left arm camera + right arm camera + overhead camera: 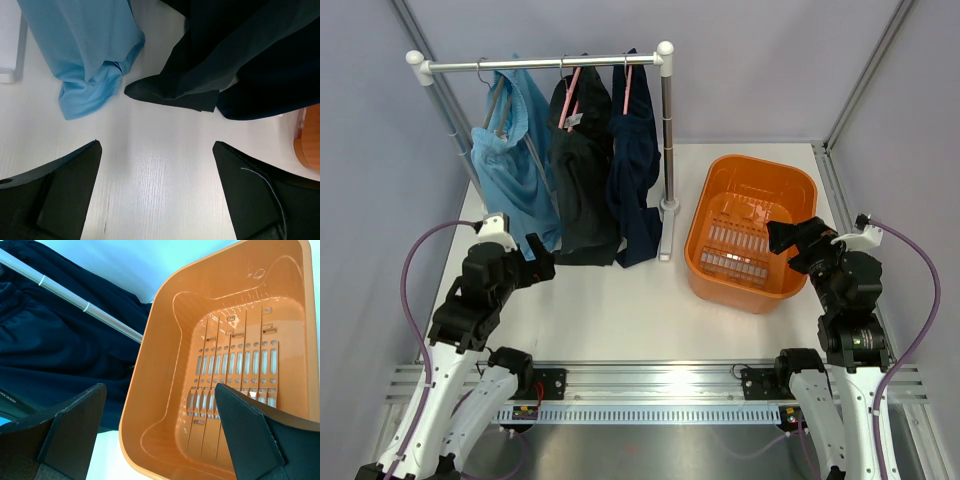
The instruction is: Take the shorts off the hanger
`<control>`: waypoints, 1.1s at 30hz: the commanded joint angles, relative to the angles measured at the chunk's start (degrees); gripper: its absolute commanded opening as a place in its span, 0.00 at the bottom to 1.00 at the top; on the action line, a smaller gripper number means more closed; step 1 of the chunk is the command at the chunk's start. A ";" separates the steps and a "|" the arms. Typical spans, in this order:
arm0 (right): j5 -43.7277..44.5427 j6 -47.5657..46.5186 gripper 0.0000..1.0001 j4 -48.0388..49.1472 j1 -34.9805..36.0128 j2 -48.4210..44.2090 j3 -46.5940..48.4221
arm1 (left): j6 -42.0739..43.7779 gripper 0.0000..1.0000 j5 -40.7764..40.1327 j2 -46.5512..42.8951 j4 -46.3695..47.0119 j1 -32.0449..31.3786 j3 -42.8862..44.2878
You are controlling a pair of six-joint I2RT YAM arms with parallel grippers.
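Observation:
Three pairs of shorts hang from hangers on a metal rail: light blue shorts on the left, black shorts in the middle, dark navy shorts on the right. Their hems rest on the table. My left gripper is open and empty just in front of the light blue and black hems. My right gripper is open and empty above the near right part of the orange basket. The navy shorts also show in the right wrist view.
The rack's right post stands between the navy shorts and the basket, which holds nothing. The rack's left post leans behind the blue shorts. Grey walls close in the table on three sides.

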 commanded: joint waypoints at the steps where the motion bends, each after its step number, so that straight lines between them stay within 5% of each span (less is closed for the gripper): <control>1: -1.02 -0.40 1.00 1.68 -0.25 -0.46 0.70 | -0.33 0.99 -0.04 -0.23 1.77 0.19 1.74; 18: -0.05 -2.94 1.00 0.62 -0.25 -0.82 0.35 | 1.87 0.99 4.35 -4.45 3.09 0.28 6.38; 25: -0.14 -5.14 0.99 1.41 -0.25 1.64 0.79 | 2.65 0.99 2.70 1.42 4.76 0.28 25.62; 33: -1.46 -6.73 0.99 3.61 -0.25 4.81 0.09 | 5.56 0.98 -1.07 28.04 7.31 0.28 53.45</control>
